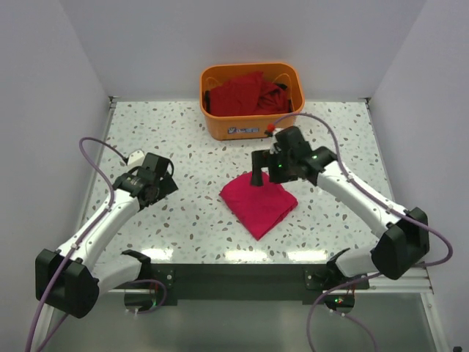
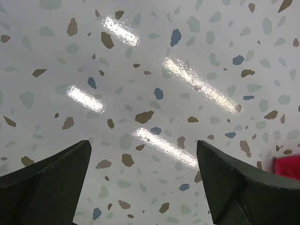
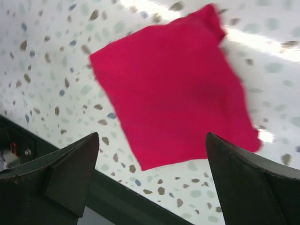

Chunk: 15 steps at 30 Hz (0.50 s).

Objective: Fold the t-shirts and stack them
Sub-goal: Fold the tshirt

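A bright pinkish-crimson t-shirt lies folded into a flat square at the table's middle; it also shows in the right wrist view. Darker red t-shirts lie crumpled in the orange basket at the back. My right gripper hovers over the folded shirt's far corner, open and empty. My left gripper is open and empty over bare table at the left. A sliver of the crimson shirt shows at the right edge of the left wrist view.
The speckled white table is walled on the left, back and right. A black rail runs along its near edge, between the arm bases.
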Motion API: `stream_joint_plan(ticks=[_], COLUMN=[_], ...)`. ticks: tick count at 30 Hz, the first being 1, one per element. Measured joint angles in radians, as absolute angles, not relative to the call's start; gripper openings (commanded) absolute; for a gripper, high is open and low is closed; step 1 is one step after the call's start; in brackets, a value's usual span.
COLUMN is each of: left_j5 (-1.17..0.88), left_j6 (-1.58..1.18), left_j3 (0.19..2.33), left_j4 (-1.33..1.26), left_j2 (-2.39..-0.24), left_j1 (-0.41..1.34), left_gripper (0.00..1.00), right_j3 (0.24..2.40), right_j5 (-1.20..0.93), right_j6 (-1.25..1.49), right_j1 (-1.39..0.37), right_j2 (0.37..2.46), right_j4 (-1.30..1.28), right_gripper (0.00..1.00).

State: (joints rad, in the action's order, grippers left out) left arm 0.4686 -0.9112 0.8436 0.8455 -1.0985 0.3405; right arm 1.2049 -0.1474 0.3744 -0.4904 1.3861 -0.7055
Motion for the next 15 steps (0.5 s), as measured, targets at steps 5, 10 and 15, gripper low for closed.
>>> stream_joint_plan(ticks=[5,10,15], left_j5=[0.449,0.445,0.444], left_j6=[-0.896,-0.894,-0.894], left_j3=[0.837,0.837,0.836], left_j4=[0.842,0.838,0.839], left_j2=[-1.1,-1.089,-1.077], left_j1=[0.34,0.34,0.336], left_gripper=[1.0,1.0,1.0], right_j3=[1.258,1.323,1.371], right_j5=[0.01,0.154,0.246], right_j6=[0.417,0.397,0.374], right_j1=[-0.764,-0.818,-0.828], right_j2=[1.515,1.721,1.887], right_j4=[-0.724,-0.743,-0.747], right_gripper=[0.99,0.99,0.99])
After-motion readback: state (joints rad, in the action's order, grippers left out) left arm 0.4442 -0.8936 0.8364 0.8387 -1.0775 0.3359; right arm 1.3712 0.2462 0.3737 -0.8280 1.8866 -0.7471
